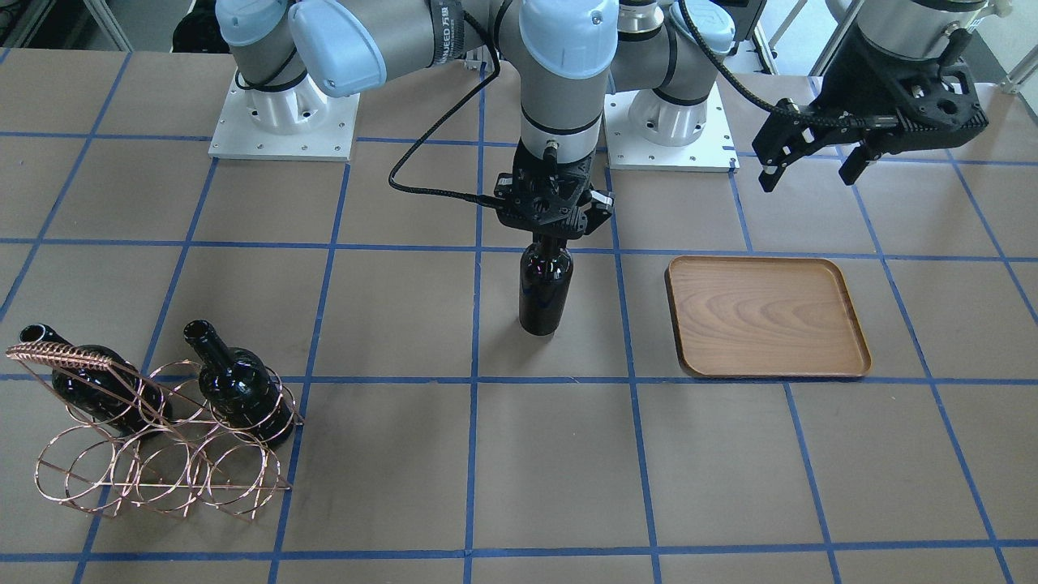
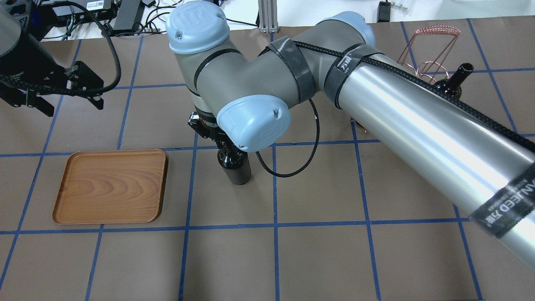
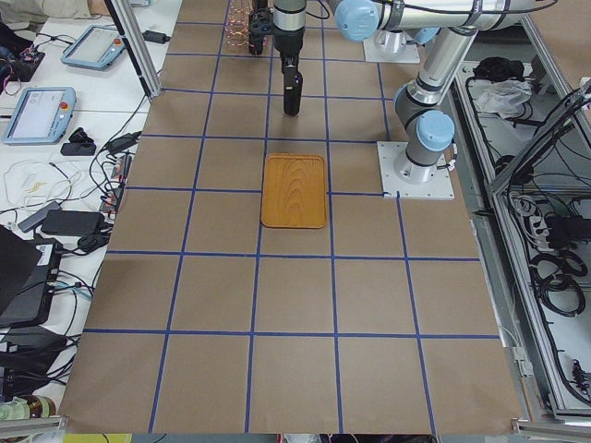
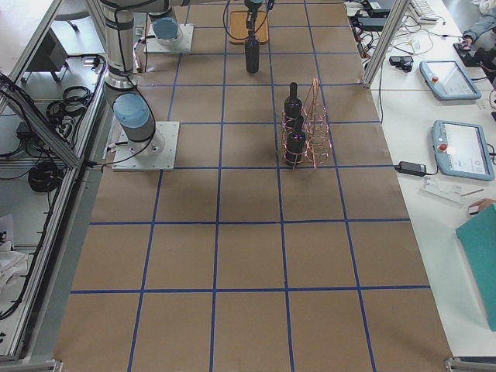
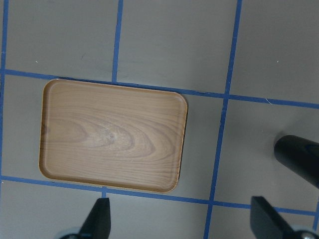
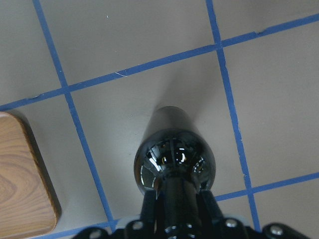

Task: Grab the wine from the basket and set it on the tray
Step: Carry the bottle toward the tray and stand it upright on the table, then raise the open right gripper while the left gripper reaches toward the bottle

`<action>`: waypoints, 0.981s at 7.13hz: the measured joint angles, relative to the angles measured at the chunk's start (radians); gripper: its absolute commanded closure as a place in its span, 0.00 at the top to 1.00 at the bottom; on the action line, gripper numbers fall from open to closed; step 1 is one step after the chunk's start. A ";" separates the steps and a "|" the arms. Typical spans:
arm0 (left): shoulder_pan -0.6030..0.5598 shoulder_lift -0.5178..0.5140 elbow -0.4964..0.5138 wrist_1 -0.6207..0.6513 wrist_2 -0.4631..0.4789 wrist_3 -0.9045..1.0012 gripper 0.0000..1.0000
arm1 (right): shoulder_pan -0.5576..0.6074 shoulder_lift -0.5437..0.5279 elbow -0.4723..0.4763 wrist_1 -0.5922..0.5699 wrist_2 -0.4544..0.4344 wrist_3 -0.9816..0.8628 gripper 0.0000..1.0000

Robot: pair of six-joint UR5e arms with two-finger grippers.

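Note:
My right gripper [image 1: 550, 233] is shut on the neck of a near-black wine bottle [image 1: 545, 288] and holds it upright at mid-table. I cannot tell whether its base touches the table. The bottle also shows in the overhead view [image 2: 236, 168] and the right wrist view [image 6: 174, 159]. The brown wooden tray [image 1: 766, 316] lies empty beside it, about one grid square toward my left side; it also shows in the overhead view [image 2: 110, 186]. My left gripper [image 1: 811, 166] is open and empty, raised behind the tray. The copper wire basket [image 1: 162, 462] stands on my far right.
Two more dark bottles [image 1: 89, 381] [image 1: 239, 385] lie slanted in the basket, necks up. Blue tape lines grid the brown table [image 1: 551, 470]. Both arm bases [image 1: 284, 122] stand at the robot's edge. My right arm's long link [image 2: 418, 125] spans above the table's right half.

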 measured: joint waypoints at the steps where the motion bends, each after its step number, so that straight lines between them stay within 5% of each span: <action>1: 0.000 0.002 0.000 -0.010 0.000 0.001 1.00 | 0.001 0.009 0.000 -0.001 0.001 0.004 1.00; 4: 0.000 0.010 0.002 -0.043 0.000 0.002 1.00 | -0.076 -0.017 -0.044 0.015 0.003 -0.101 1.00; 7: -0.029 -0.007 0.004 -0.036 -0.003 -0.005 1.00 | -0.329 -0.133 -0.076 0.108 -0.012 -0.545 1.00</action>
